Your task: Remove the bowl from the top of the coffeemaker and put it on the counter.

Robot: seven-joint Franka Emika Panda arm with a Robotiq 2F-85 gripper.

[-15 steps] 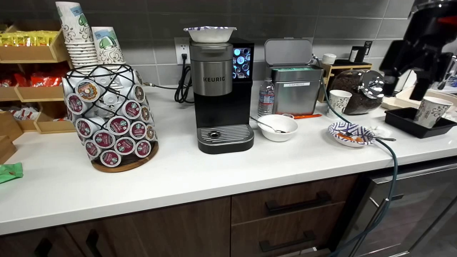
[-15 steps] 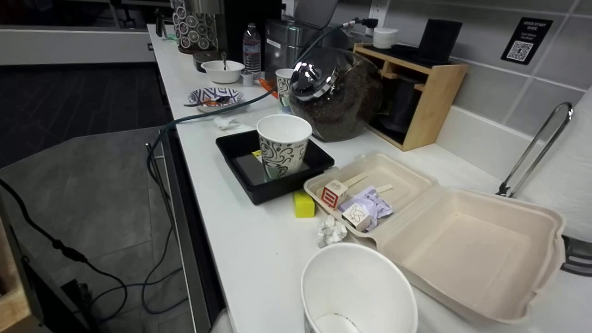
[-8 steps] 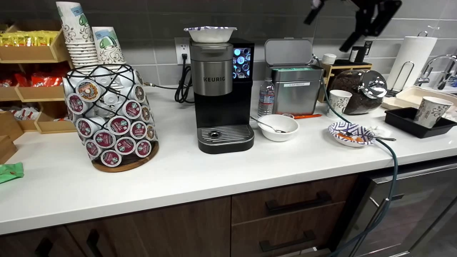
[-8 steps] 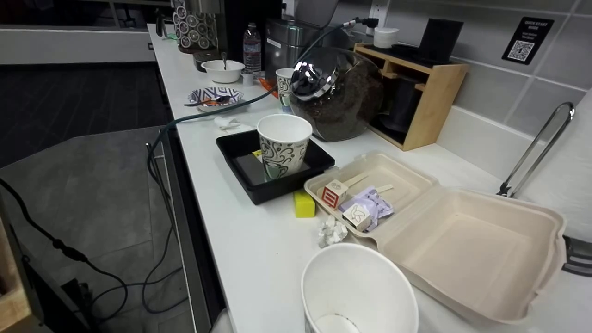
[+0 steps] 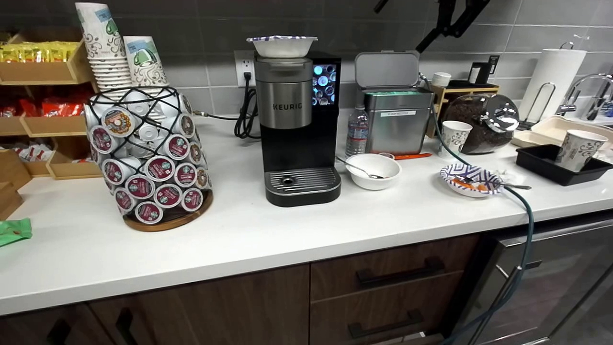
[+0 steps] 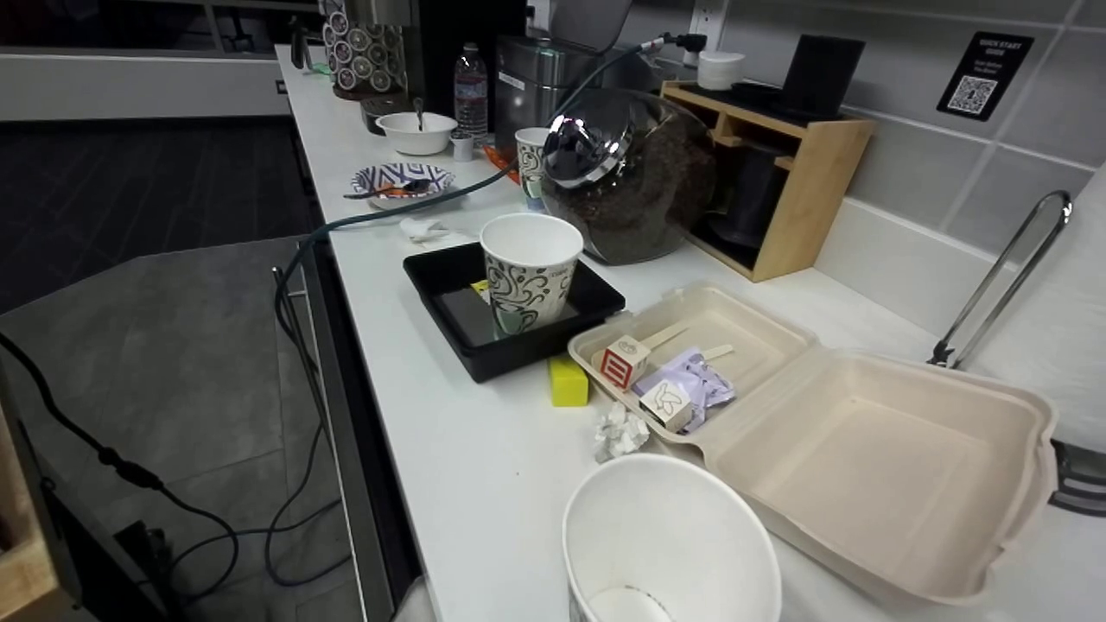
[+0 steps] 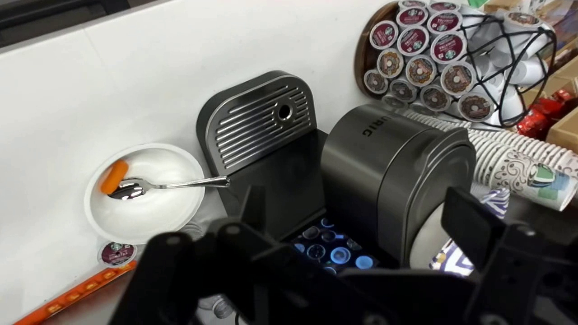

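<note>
The bowl (image 5: pixel 283 46), pale with a bluish-purple patterned inside, sits upright on top of the coffeemaker (image 5: pixel 285 105) in an exterior view. In the wrist view, the bowl (image 7: pixel 454 259) is partly hidden behind the right-hand finger. The coffeemaker (image 7: pixel 361 149) fills the middle there, lying sideways in the picture. My gripper (image 5: pixel 398 29) is open and empty, up and to the right of the bowl, with its upper part cut off by the frame. Its spread fingers also show in the wrist view (image 7: pixel 354 198). The white counter (image 5: pixel 230 244) runs under everything.
A plain white bowl with a spoon (image 5: pixel 376 167) stands right of the coffeemaker. A patterned dish with food (image 5: pixel 471 179) lies farther right, with a hose (image 5: pixel 527 211) across it. A pod holder (image 5: pixel 148 158) with stacked cups (image 5: pixel 109 62) stands left. A water bottle (image 5: pixel 357 132) stands behind.
My gripper has moved left and up in an exterior view, from above the right-hand cup to the upper middle, nearer the coffeemaker. The bowl has not moved.
</note>
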